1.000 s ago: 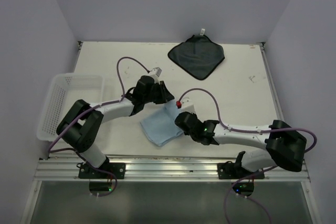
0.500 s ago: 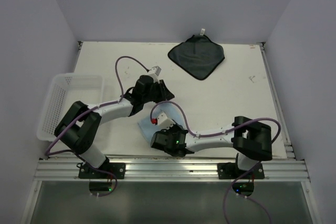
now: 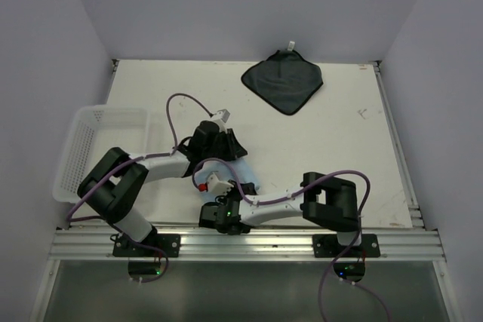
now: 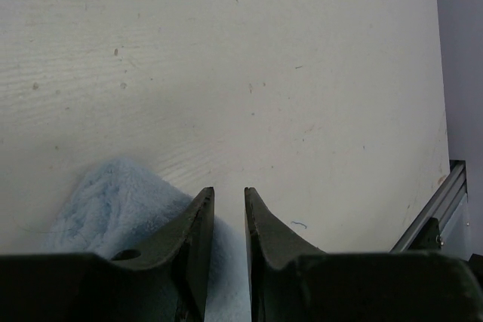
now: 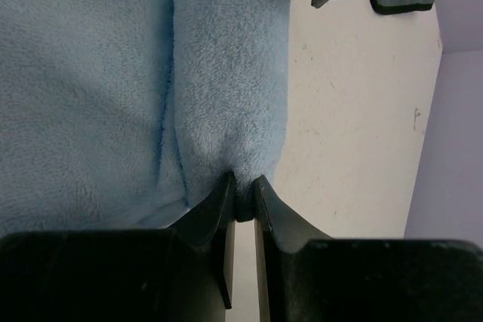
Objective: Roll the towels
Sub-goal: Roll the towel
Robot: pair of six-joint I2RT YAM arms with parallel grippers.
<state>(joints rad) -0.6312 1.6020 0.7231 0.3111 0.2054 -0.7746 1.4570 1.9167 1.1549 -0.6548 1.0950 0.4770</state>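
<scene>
The light blue towel (image 5: pixel 106 73) fills the upper left of the right wrist view, folded over itself along a crease. My right gripper (image 5: pixel 241 184) is shut on its near edge, with a tuft of cloth pinched between the tips. In the top view that gripper (image 3: pixel 223 209) sits low by the front rail, and a fair patch of the blue towel (image 3: pixel 250 177) shows past the arm. My left gripper (image 4: pixel 228 191) stands over the towel's far corner (image 4: pixel 113 201), jaws a narrow gap apart with nothing seen pinched. The dark towel (image 3: pixel 283 81) lies flat at the back.
A white mesh basket (image 3: pixel 83 148) stands at the table's left edge. The right arm's elbow (image 3: pixel 330 200) lies across the near middle, just behind the aluminium front rail (image 3: pixel 249 243). Both arms' purple cables loop above the blue towel.
My right arm has swung left and toward the front rail with the blue towel's edge in its grip, folding the cloth over. The left gripper has shifted slightly nearer.
</scene>
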